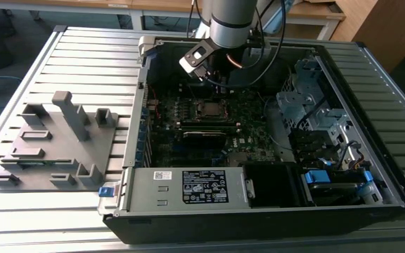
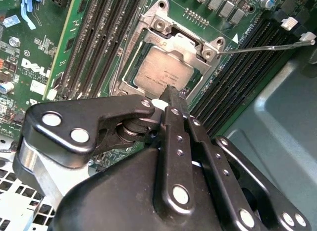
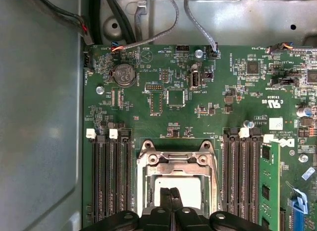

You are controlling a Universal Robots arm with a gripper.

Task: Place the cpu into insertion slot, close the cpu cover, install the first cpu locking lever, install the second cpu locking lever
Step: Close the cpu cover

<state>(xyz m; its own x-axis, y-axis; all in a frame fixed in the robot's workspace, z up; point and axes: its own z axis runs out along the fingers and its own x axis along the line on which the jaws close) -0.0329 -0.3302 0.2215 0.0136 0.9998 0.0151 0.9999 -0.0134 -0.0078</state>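
The cpu (image 2: 161, 72), a dull silver square, lies flat in the insertion slot (image 3: 177, 147) on the green motherboard (image 3: 148, 112). The cpu cover (image 2: 190, 45), a silvery frame, lies down over the chip's edges, and the chip's top shows through its cut-out. A thin metal lever (image 2: 267, 46) sticks out from one corner of the socket and reaches across the long black memory slots (image 2: 237, 77) beside it.

The gripper (image 2: 171, 94) is directly over the chip. In both wrist views its two black fingers are pressed together into a narrow point with nothing visible between them. That point sits over the chip's near edge, where the cover frame crosses it. Whether the tips touch the metal cannot be told.

In the exterior view the socket sits near the middle of the board inside the open computer case (image 1: 259, 226). The silver-grey arm (image 1: 231, 21) comes down into the case from 12 o'clock, with its wrist just above the socket at roughly 11 o'clock. The case lies on its side on a slatted metal table (image 1: 83, 52). A grey plastic fixture (image 1: 55, 142) rests on the table at 9 o'clock from the case, well apart from the arm.
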